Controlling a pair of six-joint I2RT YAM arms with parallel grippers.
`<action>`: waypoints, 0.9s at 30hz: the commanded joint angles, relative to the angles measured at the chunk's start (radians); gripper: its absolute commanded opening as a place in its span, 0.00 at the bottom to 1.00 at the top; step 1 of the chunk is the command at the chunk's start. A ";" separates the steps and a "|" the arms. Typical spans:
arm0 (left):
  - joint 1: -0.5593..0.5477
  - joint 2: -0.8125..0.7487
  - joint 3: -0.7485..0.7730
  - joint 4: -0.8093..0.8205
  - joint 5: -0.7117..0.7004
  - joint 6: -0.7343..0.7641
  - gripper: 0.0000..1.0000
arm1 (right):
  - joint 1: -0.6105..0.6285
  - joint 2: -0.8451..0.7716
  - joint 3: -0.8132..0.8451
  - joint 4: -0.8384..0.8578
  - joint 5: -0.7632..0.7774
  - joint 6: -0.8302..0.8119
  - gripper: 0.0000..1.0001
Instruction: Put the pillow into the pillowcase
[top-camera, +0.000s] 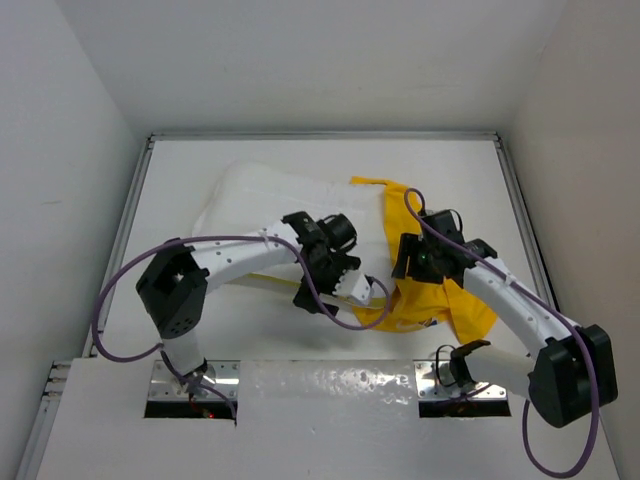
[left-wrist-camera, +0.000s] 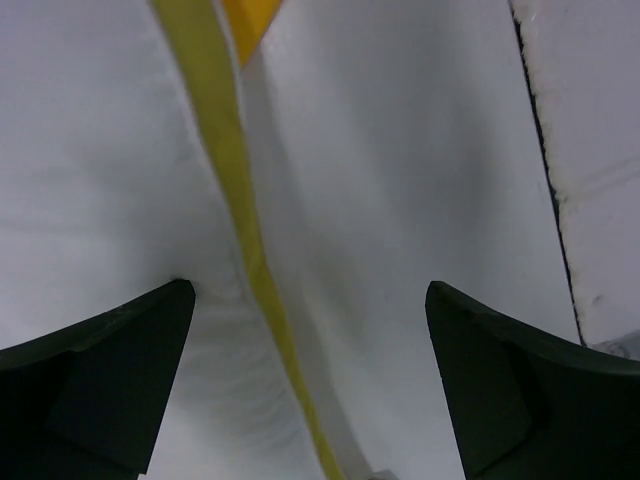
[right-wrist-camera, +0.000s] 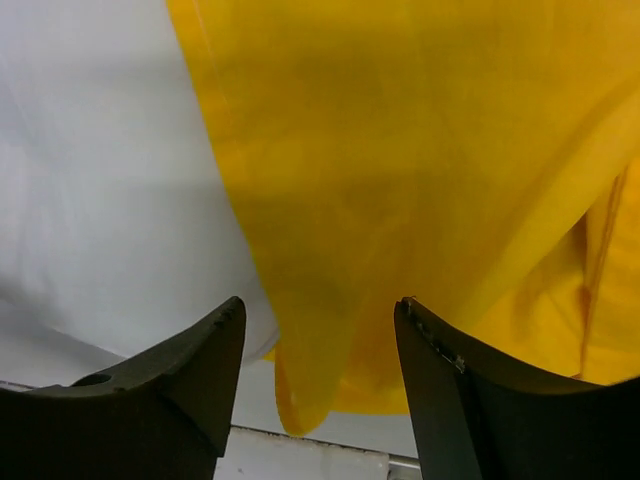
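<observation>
Left wrist: pillow (left-wrist-camera: 420, 150) beneath spread left tool (left-wrist-camera: 310, 292)

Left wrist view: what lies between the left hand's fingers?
The large white puffy pillow, its yellow edge band running down the gap of the open left hand; shown in the left wrist view.

pillow (top-camera: 250, 195): 1, white
pillowcase (top-camera: 392, 205): 1, yellow
arms: 2, left arm (top-camera: 235, 255), right arm (top-camera: 515, 300)
grippers: 2, left gripper (left-wrist-camera: 310, 290), right gripper (right-wrist-camera: 320, 300)
fingers per gripper: 2
table (top-camera: 180, 170): 1
</observation>
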 joint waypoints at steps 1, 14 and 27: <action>-0.036 -0.062 -0.042 0.220 -0.128 -0.124 1.00 | 0.006 -0.057 -0.030 0.058 -0.059 0.033 0.60; -0.051 0.038 -0.251 0.657 -0.466 -0.206 0.55 | 0.004 -0.090 -0.193 0.096 -0.177 0.095 0.45; -0.051 0.062 -0.129 0.615 -0.277 -0.284 0.00 | 0.050 -0.001 0.100 0.069 -0.206 0.012 0.00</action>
